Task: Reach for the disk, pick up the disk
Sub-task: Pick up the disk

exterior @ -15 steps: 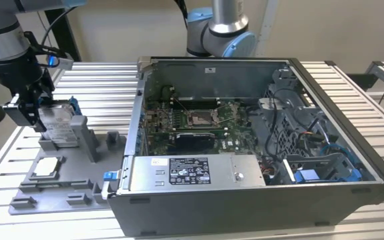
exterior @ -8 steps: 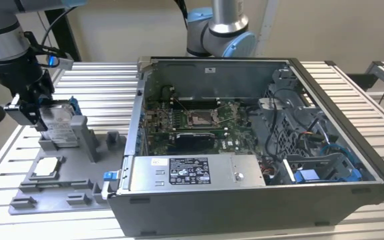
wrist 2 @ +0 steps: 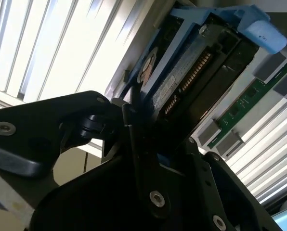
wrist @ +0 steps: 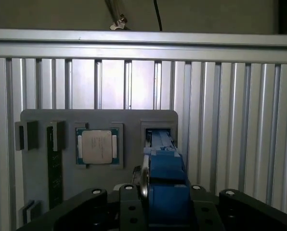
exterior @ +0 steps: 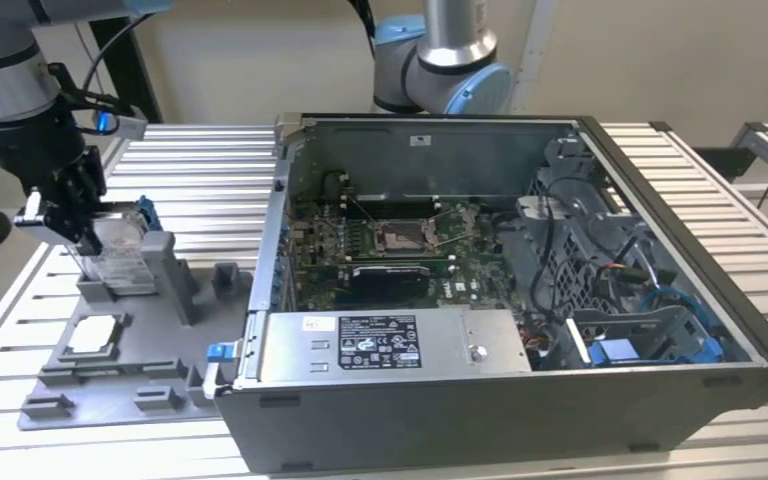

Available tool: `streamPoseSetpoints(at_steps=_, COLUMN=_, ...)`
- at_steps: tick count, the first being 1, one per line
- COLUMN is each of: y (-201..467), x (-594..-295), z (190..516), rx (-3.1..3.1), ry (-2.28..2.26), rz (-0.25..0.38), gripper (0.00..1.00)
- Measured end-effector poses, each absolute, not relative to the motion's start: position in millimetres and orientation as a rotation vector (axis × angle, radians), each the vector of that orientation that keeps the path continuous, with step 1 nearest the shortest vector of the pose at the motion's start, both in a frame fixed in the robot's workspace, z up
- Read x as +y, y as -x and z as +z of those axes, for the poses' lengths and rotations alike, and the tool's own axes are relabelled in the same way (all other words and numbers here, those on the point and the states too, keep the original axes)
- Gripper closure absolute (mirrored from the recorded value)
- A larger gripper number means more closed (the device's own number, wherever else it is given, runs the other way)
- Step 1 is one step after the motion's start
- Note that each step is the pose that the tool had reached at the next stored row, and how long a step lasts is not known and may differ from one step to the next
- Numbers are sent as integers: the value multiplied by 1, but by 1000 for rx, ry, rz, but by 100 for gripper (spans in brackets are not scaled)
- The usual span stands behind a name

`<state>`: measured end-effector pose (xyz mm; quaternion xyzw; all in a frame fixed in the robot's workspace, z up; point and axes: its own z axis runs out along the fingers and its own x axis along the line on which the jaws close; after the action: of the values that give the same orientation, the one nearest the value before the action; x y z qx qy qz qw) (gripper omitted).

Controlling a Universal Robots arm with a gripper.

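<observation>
Grip first: the gripper (exterior: 88, 232) looks closed on the disk (exterior: 120, 240), its black fingers (wrist: 129, 197) set either side of the blue carrier frame (wrist: 165, 168) with the drive pinched between them; I read that as a hold, not a hover, since in both wrist views I see no gap at the pads. The disk stands on edge rather than flat; I take that to be why the arm comes at it from above, the narrow thickness being what the jaws can span. Directly under the hand is the grey fixture tray (exterior: 157, 370), and the disk's lower end sits at the tray's upright slot (wrist: 158, 131); I cannot tell whether it has cleared that slot. Just beside the hand, in a shallow pocket of the same tray, lies the processor chip (wrist: 96, 147), square and flat; past it, a memory stick (wrist: 54, 166) rests in its groove. Well apart from the hand, the open computer case (exterior: 518, 300) lies on the slatted table (exterior: 197, 170); its power-supply box (exterior: 384, 345) sits against one wall.
</observation>
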<state>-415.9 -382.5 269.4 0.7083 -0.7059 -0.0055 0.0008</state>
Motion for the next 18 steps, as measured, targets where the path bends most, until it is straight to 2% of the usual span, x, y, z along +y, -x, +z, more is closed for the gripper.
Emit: streamPoseSetpoints(at_steps=18, y=416, x=-382, z=269, rx=-2217, ry=-2224, rz=-17, gripper=100)
